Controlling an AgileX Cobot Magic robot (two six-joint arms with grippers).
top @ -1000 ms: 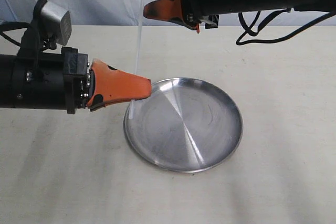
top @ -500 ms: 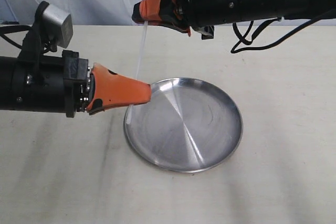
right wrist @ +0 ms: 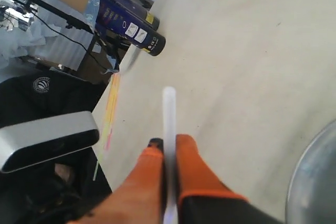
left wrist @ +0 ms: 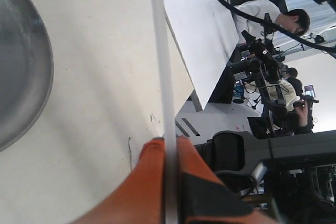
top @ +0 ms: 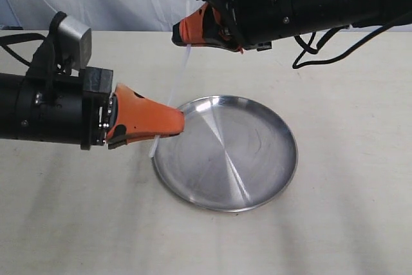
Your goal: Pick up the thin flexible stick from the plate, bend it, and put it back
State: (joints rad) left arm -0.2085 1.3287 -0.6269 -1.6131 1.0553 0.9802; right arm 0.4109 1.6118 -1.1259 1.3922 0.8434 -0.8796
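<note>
Left claw (top: 181, 121): closed on lower part of stick (top: 175, 88), over far-left rim of plate (top: 257, 159), anchoring that end. Stick: off plate, slanting upward between both claws, near straight. Right claw (top: 177, 35): clamped on upper end, above desk (top: 347, 223) beyond plate. Two-end grip gives you leverage. Bend not yet made. Bring claws together gently.

— How many dishes?
— One round shiny silver metal plate (top: 257, 188).
— Sticks?
— One thin translucent white plastic stick (top: 178, 80).
— Grippers?
— Two, orange-fingered: left gripper (top: 180, 122), right gripper (top: 175, 35).
</note>
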